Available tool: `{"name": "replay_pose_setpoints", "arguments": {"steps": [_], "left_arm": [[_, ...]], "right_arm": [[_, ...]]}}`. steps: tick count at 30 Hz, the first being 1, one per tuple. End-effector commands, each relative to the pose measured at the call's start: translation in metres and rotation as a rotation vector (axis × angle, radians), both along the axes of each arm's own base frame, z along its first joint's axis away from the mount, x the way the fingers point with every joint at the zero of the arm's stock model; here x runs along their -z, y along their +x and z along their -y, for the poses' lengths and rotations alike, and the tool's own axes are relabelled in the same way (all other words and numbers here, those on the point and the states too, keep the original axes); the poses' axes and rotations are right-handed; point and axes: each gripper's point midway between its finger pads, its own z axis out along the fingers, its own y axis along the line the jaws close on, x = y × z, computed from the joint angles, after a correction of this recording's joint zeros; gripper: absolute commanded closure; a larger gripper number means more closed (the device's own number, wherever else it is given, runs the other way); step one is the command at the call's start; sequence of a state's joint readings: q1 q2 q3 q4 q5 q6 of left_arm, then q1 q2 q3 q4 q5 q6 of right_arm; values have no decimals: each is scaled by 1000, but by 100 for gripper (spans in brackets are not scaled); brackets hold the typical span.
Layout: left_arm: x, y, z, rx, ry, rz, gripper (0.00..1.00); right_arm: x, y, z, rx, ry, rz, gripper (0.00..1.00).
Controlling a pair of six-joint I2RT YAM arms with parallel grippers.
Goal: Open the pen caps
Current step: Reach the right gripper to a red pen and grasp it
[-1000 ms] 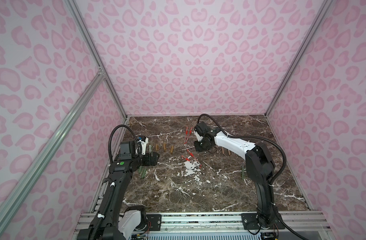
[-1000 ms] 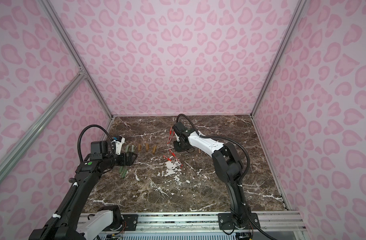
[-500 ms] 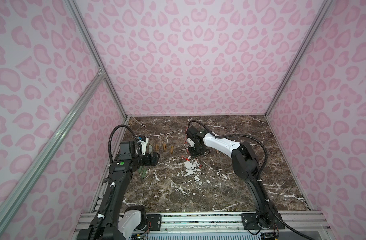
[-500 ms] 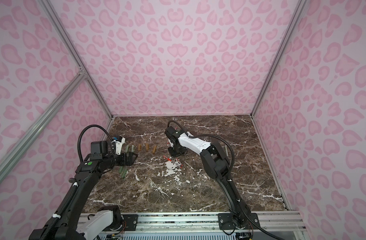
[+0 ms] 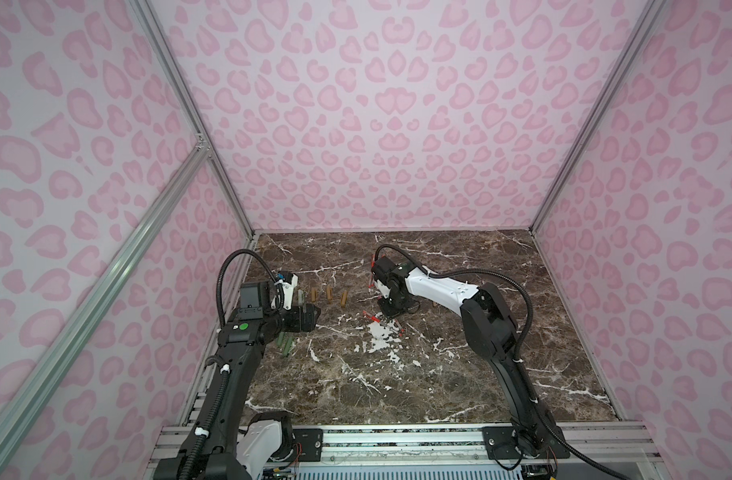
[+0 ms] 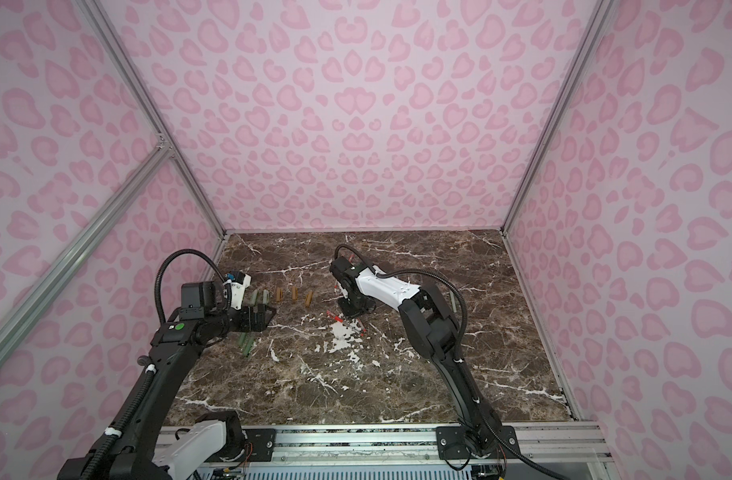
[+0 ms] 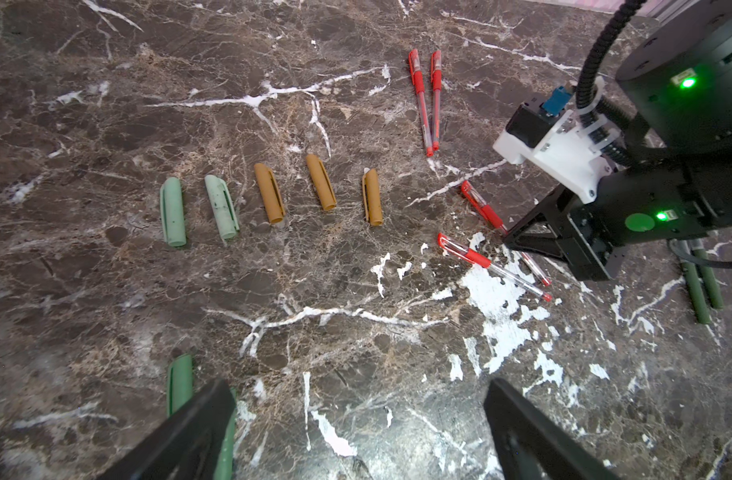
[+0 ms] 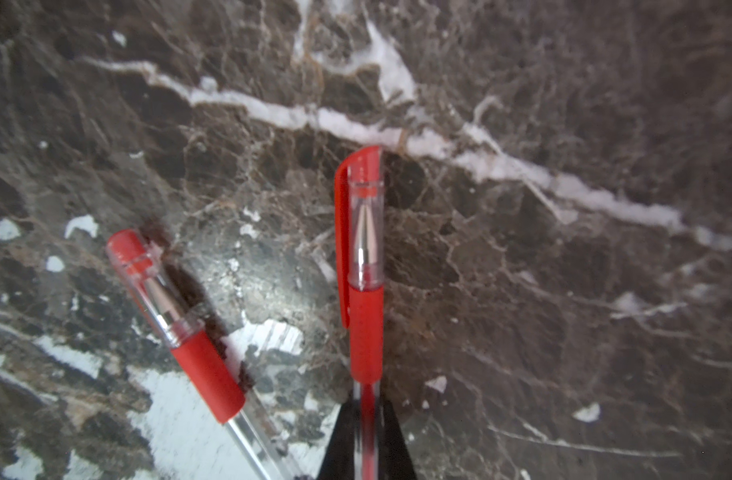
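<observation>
R gripper (image 8: 366, 432) is clenched on the clear barrel of a capped red pen (image 8: 366, 332) mid-worktop, L gripper (image 7: 356, 428) released; you risk the slick barrel slipping when its cap (image 8: 362, 216) gets pulled.

Open marble tabletop (image 5: 397, 386) across the near half, row of loose pen caps (image 7: 273, 199) blocking the far left, red pens (image 7: 493, 266) cluttering the centre, right gripper (image 7: 518, 239) planted among them.
</observation>
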State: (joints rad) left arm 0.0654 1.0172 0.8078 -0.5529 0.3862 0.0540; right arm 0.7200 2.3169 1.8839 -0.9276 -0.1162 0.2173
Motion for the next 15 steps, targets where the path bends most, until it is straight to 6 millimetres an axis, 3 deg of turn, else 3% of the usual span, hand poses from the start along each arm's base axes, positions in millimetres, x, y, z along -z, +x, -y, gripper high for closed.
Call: {"name": "replay_pose_setpoints", "arguments": {"steps": [1,5,10,15], "left_arm": [[-5,-2,8,47,-28,3,2],[-13,-4,18,85,-76,23,2],[-27,-7,35,140,-187,16,2],[-41,-10,53,200,-305,15,0]], "right_arm": [[12,-5,13,-13,-69,-21,96],[-4,1,11,-1,-34,17,100],[-50,-2,-2,24,84,82,100],[-90,-17,-25,53,269,132,100]]}}
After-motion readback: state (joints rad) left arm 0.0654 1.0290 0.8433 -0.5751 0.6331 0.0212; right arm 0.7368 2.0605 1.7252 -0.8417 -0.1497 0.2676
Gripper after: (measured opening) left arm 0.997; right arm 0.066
